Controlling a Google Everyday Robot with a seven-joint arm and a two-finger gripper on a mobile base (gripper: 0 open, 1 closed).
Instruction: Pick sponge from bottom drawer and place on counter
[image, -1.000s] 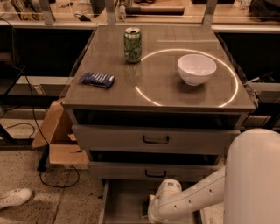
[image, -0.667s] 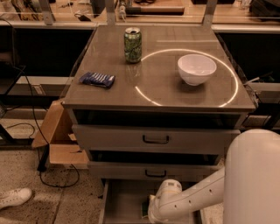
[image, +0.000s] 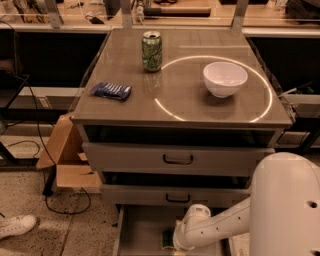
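The task is in its early part. The bottom drawer (image: 140, 231) stands pulled out at the bottom centre of the frame, so the opening is done. The white arm (image: 222, 226) comes in from the lower right and reaches down into it, and the end effector (image: 178, 243) sits low inside the drawer, right at the bottom edge of the frame.

A small dark green shape just to its left, touching or very nearly touching it, looks to be the sponge (image: 167, 238), lying on the drawer floor. Whether the end effector is open or closed cannot be told from here, because the wrist covers it, but it does not yet have hold of the sponge.

My judgement is that the grasp is either about to be made or only just being made. The lift out of the drawer and the carry up to the counter (image: 190, 100) are left to do.

Up there, a green can (image: 151, 51), a white bowl (image: 225, 78) and a blue packet (image: 111, 90) sit well apart, and no sponge lies among them.
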